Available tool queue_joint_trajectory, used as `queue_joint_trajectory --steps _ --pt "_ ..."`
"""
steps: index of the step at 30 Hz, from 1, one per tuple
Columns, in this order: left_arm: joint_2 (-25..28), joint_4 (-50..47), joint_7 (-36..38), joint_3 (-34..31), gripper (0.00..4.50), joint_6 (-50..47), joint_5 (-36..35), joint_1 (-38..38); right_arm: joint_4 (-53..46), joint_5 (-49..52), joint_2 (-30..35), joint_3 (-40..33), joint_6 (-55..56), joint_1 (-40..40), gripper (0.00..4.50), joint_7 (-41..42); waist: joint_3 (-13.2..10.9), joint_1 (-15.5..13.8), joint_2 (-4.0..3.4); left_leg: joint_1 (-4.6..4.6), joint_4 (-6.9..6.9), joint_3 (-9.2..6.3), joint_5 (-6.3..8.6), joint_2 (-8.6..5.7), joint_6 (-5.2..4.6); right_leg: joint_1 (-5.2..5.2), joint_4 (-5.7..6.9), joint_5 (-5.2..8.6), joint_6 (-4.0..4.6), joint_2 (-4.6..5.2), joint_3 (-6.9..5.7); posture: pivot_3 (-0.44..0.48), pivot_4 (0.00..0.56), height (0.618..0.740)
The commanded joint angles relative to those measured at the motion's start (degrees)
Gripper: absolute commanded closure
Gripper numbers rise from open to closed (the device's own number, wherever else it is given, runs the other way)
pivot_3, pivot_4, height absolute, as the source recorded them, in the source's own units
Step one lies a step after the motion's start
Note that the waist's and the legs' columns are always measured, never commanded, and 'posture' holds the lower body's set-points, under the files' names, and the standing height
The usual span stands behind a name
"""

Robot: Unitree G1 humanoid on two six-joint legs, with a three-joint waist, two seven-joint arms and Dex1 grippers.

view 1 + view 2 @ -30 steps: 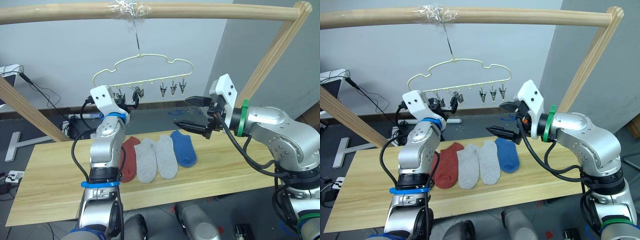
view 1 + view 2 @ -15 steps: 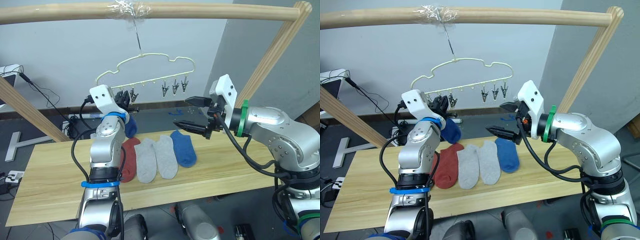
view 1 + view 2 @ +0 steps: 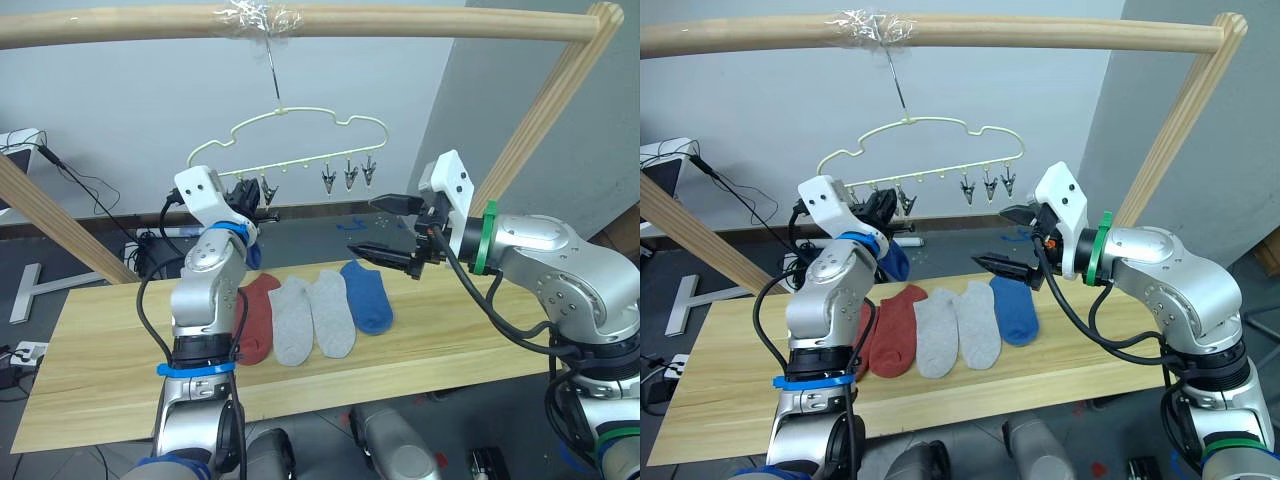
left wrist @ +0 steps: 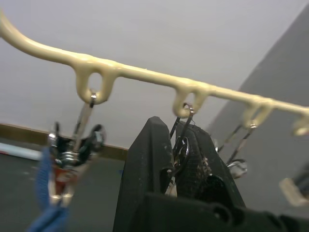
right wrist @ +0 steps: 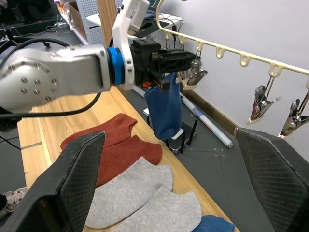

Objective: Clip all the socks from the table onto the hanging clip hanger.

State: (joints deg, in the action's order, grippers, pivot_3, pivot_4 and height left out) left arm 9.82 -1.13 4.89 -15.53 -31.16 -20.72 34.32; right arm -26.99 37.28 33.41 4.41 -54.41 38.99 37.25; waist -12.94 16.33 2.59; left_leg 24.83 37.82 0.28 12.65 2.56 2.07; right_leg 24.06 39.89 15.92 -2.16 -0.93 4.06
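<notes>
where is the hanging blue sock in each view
Left eye view: hanging blue sock peeks out beside the left arm, above the table.
Right eye view: same place, beside the left arm.
Left wrist view: blue cloth under the clip next to the one in the left claw.
Right wrist view: dangling beneath the left claw.
Shared landmark: the clip hanger.

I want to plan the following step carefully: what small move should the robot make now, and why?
Probably lower the open right gripper onto the blue sock on the table: it is empty, one hanging sock is already clipped, and the left gripper pinches the next clip.
</notes>
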Motion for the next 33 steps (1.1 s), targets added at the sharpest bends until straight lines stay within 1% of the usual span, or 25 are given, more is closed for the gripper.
queue_joint_trajectory --steps 1,5,9,12,16,19,24,31,33 --pt "1.0 -4.8 1.6 -4.0 4.32 -5.5 -7.7 1.4 -2.4 0.6 -0.1 -0.6 -0.8 0.8 0.00 -1.0 0.0 0.0 0.00 0.00 0.00 0.00 0.00 0.00 0.00 0.00 0.00 0.00 0.00 0.00 0.00 -0.361 0.206 0.740" --pt "1.6 -6.2 0.8 -6.3 4.32 -10.1 -12.4 1.5 -1.3 -2.7 -1.0 2.7 -3.3 0.2 0.00 -5.1 0.0 0.0 0.00 0.00 0.00 -0.02 0.00 0.00 0.00 0.00 0.00 0.00 0.00 0.00 0.01 -0.361 0.206 0.740" --pt "1.5 -6.8 -1.2 -9.3 4.32 -14.3 -17.8 2.5 2.9 -10.3 -2.4 9.0 -8.2 -0.8 0.00 -13.2 0.0 0.0 -0.01 0.00 0.02 -0.03 0.00 0.01 0.00 -0.01 0.00 0.00 0.00 0.00 0.03 -0.360 0.211 0.740" --pt "1.8 -7.0 -2.5 -10.1 4.32 -16.1 -20.0 3.2 7.3 -12.3 -7.3 9.1 -12.2 -1.3 0.00 -18.0 0.0 -0.1 -0.01 0.00 0.01 -0.03 0.00 0.00 0.00 0.00 0.00 0.00 0.00 0.00 0.06 -0.361 0.213 0.740" --pt "2.2 -6.8 -3.4 -9.9 4.32 -16.7 -20.7 3.4 14.6 -14.8 -13.7 9.1 -14.7 -0.3 0.00 -21.7 0.0 0.0 -0.06 0.00 -0.01 -0.03 0.00 0.00 0.00 0.01 0.00 0.00 0.00 0.00 0.07 -0.355 0.214 0.740" --pt "2.2 -6.8 -4.0 -9.8 4.32 -16.5 -20.7 3.5 22.4 -17.4 -17.5 10.0 -13.6 0.8 0.00 -23.4 -0.1 0.0 -0.08 0.00 0.00 -0.02 0.00 0.02 0.00 0.01 -0.01 0.00 0.00 0.00 0.07 -0.350 0.215 0.740" --pt "1.7 -7.2 -4.9 -9.6 4.32 -16.8 -21.4 3.5 38.5 -24.2 -22.1 12.3 -3.8 3.1 0.00 -24.8 -0.1 0.1 -0.14 0.00 -0.01 -0.03 0.00 0.00 0.00 0.01 -0.02 0.00 0.00 0.00 0.06 -0.334 0.214 0.740" --pt "1.5 -7.7 -5.7 -9.1 4.32 -16.8 -21.4 3.3 53.3 -29.7 -24.8 12.0 5.9 6.5 0.00 -23.9 -0.1 -0.1 -0.18 0.02 -0.05 -0.04 0.00 -0.01 0.01 0.01 -0.05 0.00 0.01 0.01 0.06 -0.325 0.211 0.740" --pt "1.5 -7.9 -5.8 -9.0 4.32 -16.9 -21.4 3.2 56.6 -30.3 -25.8 11.4 7.1 7.3 0.00 -23.5 -0.1 -0.1 -0.18 0.02 -0.06 -0.03 0.00 -0.02 0.01 0.01 -0.05 -0.01 0.01 0.02 0.05 -0.318 0.211 0.740"
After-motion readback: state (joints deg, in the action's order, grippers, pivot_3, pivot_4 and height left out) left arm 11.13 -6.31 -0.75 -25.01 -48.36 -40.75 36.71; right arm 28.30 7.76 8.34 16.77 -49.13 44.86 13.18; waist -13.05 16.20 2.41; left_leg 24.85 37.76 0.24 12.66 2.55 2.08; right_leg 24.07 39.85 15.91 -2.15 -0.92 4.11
